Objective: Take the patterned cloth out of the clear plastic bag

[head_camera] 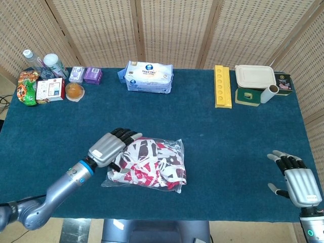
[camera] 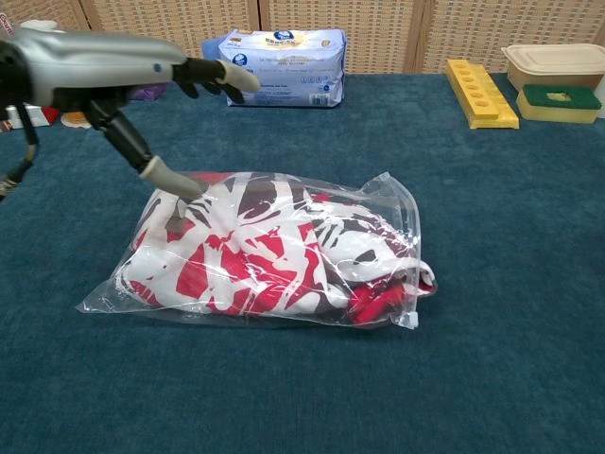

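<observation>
A clear plastic bag (head_camera: pixel 147 164) (camera: pixel 269 251) lies flat in the middle of the blue table, with the red, white and brown patterned cloth (head_camera: pixel 152 159) (camera: pixel 255 251) folded inside it. My left hand (head_camera: pixel 112 146) (camera: pixel 123 71) hovers over the bag's left end, fingers spread and holding nothing; its thumb tip reaches down to the bag's top left corner in the chest view. My right hand (head_camera: pixel 298 179) is open near the table's front right corner, far from the bag. The bag's opening edge faces right.
Along the back edge stand bottles and snack packs (head_camera: pixel 38 81), purple boxes (head_camera: pixel 86 75), a tissue pack (head_camera: pixel 149 77) (camera: pixel 282 66), a yellow tray (head_camera: pixel 222 86) (camera: pixel 480 93) and a lidded container (head_camera: pixel 254 77) (camera: pixel 553 64).
</observation>
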